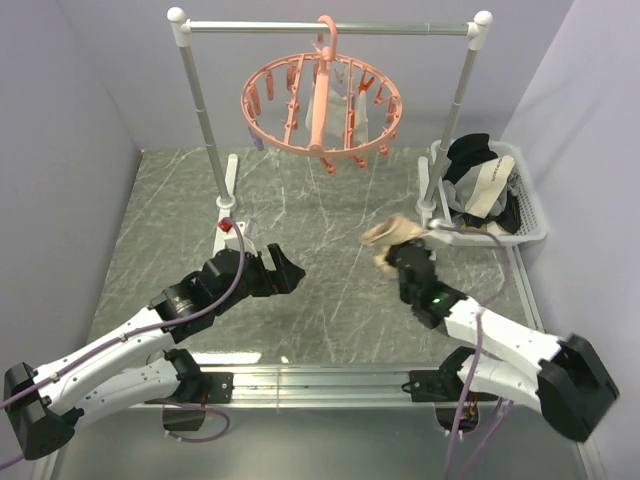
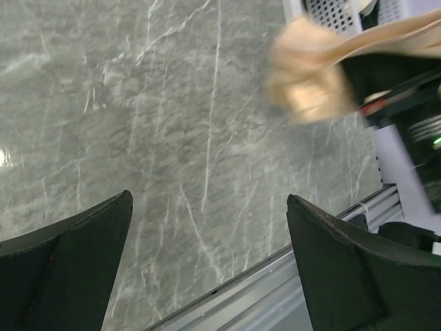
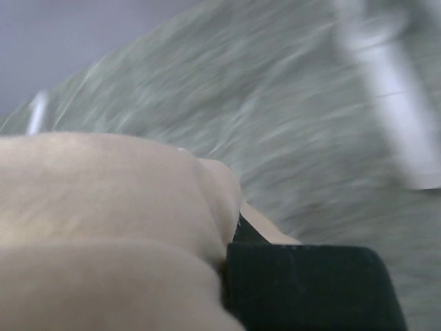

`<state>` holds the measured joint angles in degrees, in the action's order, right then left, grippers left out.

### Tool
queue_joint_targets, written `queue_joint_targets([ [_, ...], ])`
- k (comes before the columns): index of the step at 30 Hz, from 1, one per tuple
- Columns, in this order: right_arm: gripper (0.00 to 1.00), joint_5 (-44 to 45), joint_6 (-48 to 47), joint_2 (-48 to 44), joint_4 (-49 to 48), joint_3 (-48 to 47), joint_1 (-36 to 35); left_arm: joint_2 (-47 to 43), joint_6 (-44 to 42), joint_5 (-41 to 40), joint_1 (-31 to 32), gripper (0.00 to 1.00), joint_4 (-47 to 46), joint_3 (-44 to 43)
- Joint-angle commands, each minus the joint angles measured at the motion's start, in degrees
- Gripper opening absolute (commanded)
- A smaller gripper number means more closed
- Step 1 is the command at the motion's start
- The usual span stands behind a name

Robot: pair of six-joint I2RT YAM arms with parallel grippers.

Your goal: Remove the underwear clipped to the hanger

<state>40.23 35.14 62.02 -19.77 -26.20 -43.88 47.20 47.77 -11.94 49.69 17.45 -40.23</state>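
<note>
1. Holding a beige underwear piece clamped tight, right gripper sits near the basket; looks like the drop-off step.
2. Left gripper: jaws wide, empty.
3. Next: release over basket; pale piece still clipped on hanger.

A robot test bench — plain lilac walls box in a marble-patterned table.

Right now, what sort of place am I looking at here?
Probably a robot test bench staged as a laundry corner, not a home: a marble-pattern table boxed in by plain lilac walls, a pink clip hanger on a metal rail, and a white basket of garments.
</note>
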Motion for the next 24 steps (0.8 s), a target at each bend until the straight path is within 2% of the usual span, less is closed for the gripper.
queue_joint_targets([
  [1, 0.00, 5.6, 5.6, -8.7, 9.9, 0.5, 9.8, -1.3, 1.7, -0.4, 0.1, 0.99, -3.9, 1.0],
  [4, 0.00, 6.1, 3.0, -12.7, 11.2, -2.0, 19.7, -1.5, 1.6, 0.3, 0.1, 1.00, -4.2, 1.1],
  [5, 0.00, 4.1, 2.9, -13.1, 11.2, -2.8, 22.7, -1.1, 1.5, 0.4, 0.1, 0.99, -4.0, 0.6],
  [6, 0.00, 1.7, 3.1, -12.6, 11.2, -5.1, 30.0, -1.0, 1.5, 0.9, 0.1, 1.00, -3.7, 0.3],
  [8, 0.00, -4.8, 5.4, -10.7, 13.9, -8.7, 36.5, -0.5, 1.2, 1.2, 0.1, 0.99, -3.3, -0.6],
  [9, 0.00, -6.4, 5.8, -7.6, 14.5, -12.6, 41.1, -0.5, 1.2, 1.6, 0.1, 1.00, -3.2, -0.8],
  [10, 0.00, -9.3, 5.9, -6.0, 14.6, -14.7, 43.2, -0.7, 1.3, 1.9, 0.1, 1.00, -3.4, -0.8],
  [15, 0.00, -11.8, 11.1, 8.9, 19.1, -31.2, 51.2, -3.0, 2.2, 3.9, 0.1, 0.99, -4.6, 0.0],
  [16, 0.08, -11.7, 12.1, 11.8, 19.4, -33.7, 52.7, -3.2, 2.3, 4.0, 0.1, 1.00, -4.4, 0.0],
  [17, 0.21, -12.2, 13.5, 14.9, 23.6, -36.5, 53.4, -3.6, 2.5, 4.6, 0.1, 0.99, -4.3, 0.0],
  [18, 0.36, -12.9, 13.7, 21.8, 26.4, -44.0, 54.1, -3.7, 2.9, 4.9, 0.1, 0.99, -4.3, 0.1],
  [19, 0.60, -13.9, 12.9, 25.9, 29.8, -48.6, 54.9, -4.0, 2.8, 5.3, 0.1, 1.00, -4.1, 0.0],
  [20, 0.68, -14.6, 12.9, 33.4, 39.8, -58.3, 55.1, -4.1, 2.9, 5.5, 0.1, 0.99, -4.2, -0.1],
  [22, 0.80, -14.4, 13.0, 37.8, 48.2, -64.9, 55.4, -4.7, 2.9, 5.5, 0.1, 1.00, -4.1, 0.0],
  [23, 0.81, -15.7, 12.9, 37.1, 48.2, -63.6, 55.5, -4.8, 2.9, 5.4, 0.2, 0.99, -4.1, 0.1],
  [24, 0.87, -16.8, 12.9, 35.3, 45.8, -60.8, 55.6, -4.9, 2.8, 5.1, 0.1, 0.99, -4.1, 0.1],
])
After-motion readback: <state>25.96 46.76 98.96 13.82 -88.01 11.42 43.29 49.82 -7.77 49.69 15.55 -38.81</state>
